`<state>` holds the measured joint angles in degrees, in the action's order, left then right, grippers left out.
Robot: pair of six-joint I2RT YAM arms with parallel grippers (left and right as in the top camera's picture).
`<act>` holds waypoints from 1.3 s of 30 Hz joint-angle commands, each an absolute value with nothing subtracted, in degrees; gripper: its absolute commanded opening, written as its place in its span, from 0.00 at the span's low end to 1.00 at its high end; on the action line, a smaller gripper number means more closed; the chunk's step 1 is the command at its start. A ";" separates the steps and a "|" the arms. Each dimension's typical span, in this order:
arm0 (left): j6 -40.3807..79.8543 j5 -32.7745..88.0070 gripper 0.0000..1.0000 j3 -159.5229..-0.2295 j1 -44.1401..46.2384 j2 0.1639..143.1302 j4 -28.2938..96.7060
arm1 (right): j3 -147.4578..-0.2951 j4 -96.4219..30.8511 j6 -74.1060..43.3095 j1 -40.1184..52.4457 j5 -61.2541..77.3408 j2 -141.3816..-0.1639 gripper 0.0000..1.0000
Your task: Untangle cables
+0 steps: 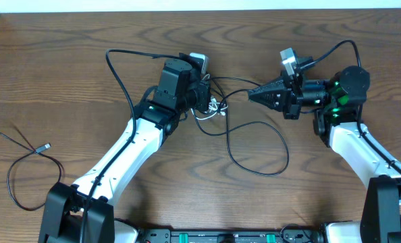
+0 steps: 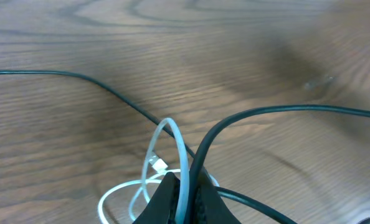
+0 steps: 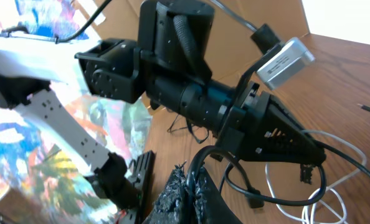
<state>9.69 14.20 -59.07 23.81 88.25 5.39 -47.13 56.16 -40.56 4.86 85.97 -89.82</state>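
The tangle of cables (image 1: pixel 214 108) is partly held up over the table (image 1: pixel 72 74) toward its far edge, between the left gripper (image 1: pixel 208 98) and right gripper (image 1: pixel 250 94), one loop (image 1: pixel 287 155) reaching nearer. A separate cable (image 1: pixel 37 150) lies by the left edge.

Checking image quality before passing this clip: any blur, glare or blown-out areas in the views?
Overhead: sharp, evenly lit, blown-out strip along the top edge. Left wrist: the white cord is crisp, the left gripper holding it is soft, the far table blurs. Right wrist: the right gripper, pinching a black cord, is soft; top right corner overexposed.
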 commanded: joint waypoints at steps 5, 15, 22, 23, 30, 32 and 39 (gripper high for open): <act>12.78 26.11 0.08 -59.48 27.07 88.09 1.54 | -47.83 55.11 -40.05 4.32 80.47 -89.06 0.01; 9.63 15.90 0.08 -59.48 29.10 88.09 3.55 | -47.83 50.39 -41.21 0.16 82.54 -89.10 0.01; 9.43 3.64 0.53 -59.48 29.06 88.09 8.14 | -47.83 50.37 -43.27 -8.29 84.86 -89.10 0.01; 9.34 2.85 0.53 -59.48 29.06 88.09 8.43 | -47.83 50.37 -43.27 -9.78 85.30 -89.10 0.01; 7.07 1.83 0.75 -59.48 27.99 88.09 10.04 | -47.83 50.35 -43.29 -20.60 89.10 -89.10 0.01; 7.07 1.85 0.82 -59.48 26.68 88.09 10.79 | -47.83 50.35 -43.75 -23.94 89.34 -89.10 0.01; 7.07 1.87 0.84 -59.48 22.33 88.09 14.11 | -47.83 50.35 -44.31 -34.89 89.34 -89.10 0.01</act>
